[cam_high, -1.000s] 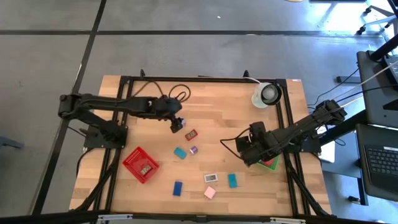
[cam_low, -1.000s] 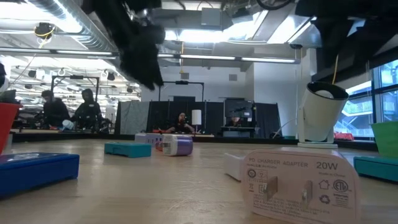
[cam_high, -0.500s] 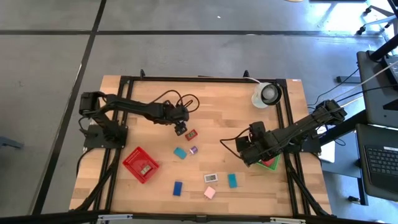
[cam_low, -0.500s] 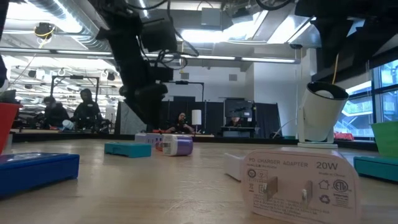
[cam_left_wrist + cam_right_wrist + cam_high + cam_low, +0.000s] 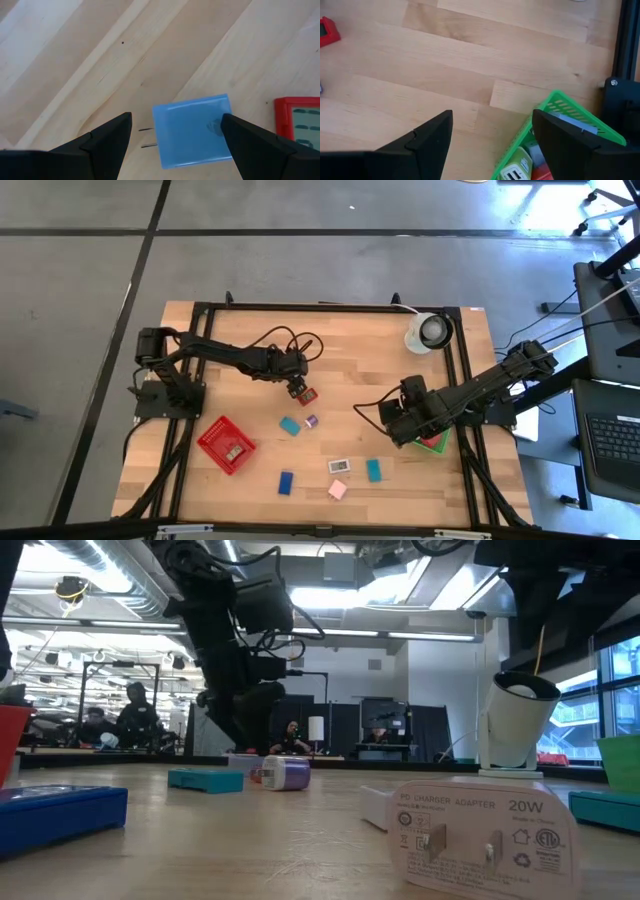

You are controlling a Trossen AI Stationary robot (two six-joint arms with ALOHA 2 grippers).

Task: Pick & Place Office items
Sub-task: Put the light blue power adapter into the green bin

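two arms are in view; the left gripper (image 5: 175, 145) hovers over a blue adapter (image 5: 192, 131) on the table (image 5: 350, 350), beside a red item (image 5: 299, 120), jaws spread and empty; step in hand: approach before grasp; next move likely calls for descent, then closing across the body; its prongs, and seemingly its long axis, point toward one finger; the right gripper (image 5: 490, 142) waits, released, by the green basket (image 5: 560, 107).
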